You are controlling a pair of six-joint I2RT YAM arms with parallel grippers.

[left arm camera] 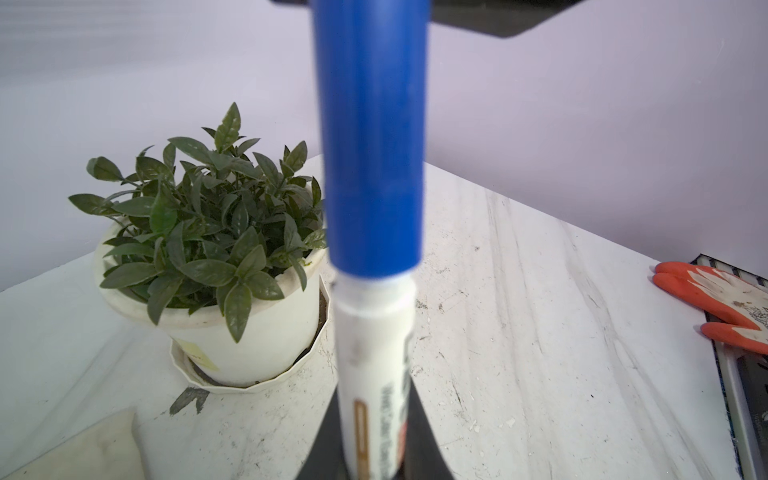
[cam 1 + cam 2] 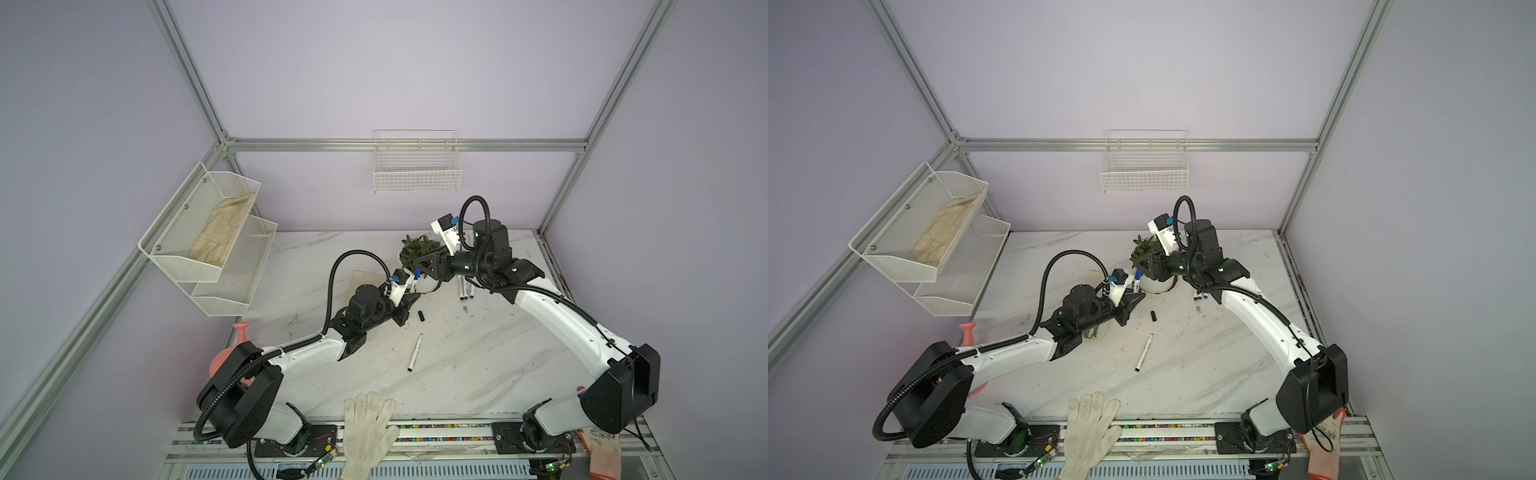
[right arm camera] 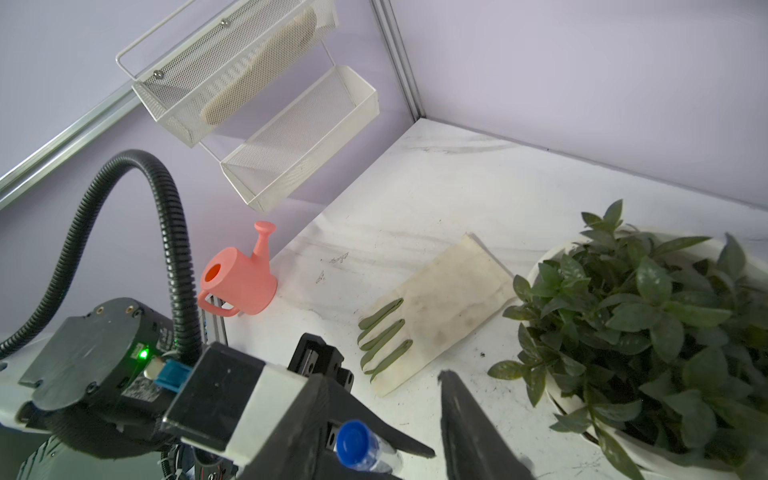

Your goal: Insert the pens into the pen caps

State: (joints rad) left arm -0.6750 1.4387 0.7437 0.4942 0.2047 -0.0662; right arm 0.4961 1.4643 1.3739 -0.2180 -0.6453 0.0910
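My left gripper (image 2: 411, 297) (image 1: 374, 390) is shut on a white pen (image 1: 374, 353), which points up and away from it. A blue pen cap (image 1: 370, 145) (image 2: 417, 274) (image 3: 353, 442) sits on the pen's tip. My right gripper (image 2: 423, 271) (image 3: 382, 376) stands open around that cap, its fingers (image 3: 465, 424) apart from it. A bare pen (image 2: 415, 352) (image 2: 1144, 352) lies mid-table, with a loose black pen cap (image 2: 421, 316) (image 2: 1153, 316) just behind it. A few capped pens (image 2: 465, 289) lie under the right arm.
A potted plant (image 2: 417, 249) (image 1: 249, 332) stands just behind both grippers. A dirty glove (image 3: 436, 311) with olive strips lies under the left arm. A pink watering can (image 3: 241, 282) stands far left. A white glove (image 2: 370, 432) lies at the front edge, an orange one (image 1: 715, 299) at the right.
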